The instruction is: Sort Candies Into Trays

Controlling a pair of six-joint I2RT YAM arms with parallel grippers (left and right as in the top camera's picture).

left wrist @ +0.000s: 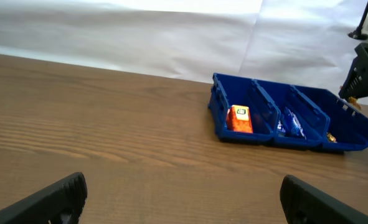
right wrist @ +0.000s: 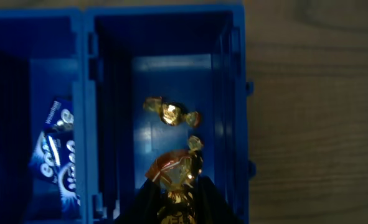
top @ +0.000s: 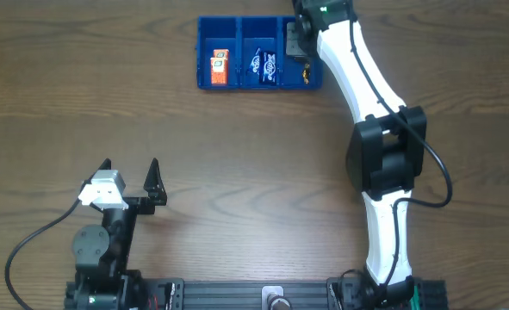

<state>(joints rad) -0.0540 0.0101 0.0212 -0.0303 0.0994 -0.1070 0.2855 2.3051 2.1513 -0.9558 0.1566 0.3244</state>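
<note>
Near the bases, the left gripper (top: 130,164) sits wide open, empty. Farther out, the right gripper (right wrist: 176,202) pinches a gold candy (right wrist: 174,171) low over the blue tray's (right wrist: 233,93) end compartment, above a second gold candy (right wrist: 170,113). It looks like the drop-off; next, open the fingers cleanly.

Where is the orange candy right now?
In the top view, the orange candy lies in the left compartment of the blue tray, beside the blue-wrapped candy in the middle compartment.
</note>
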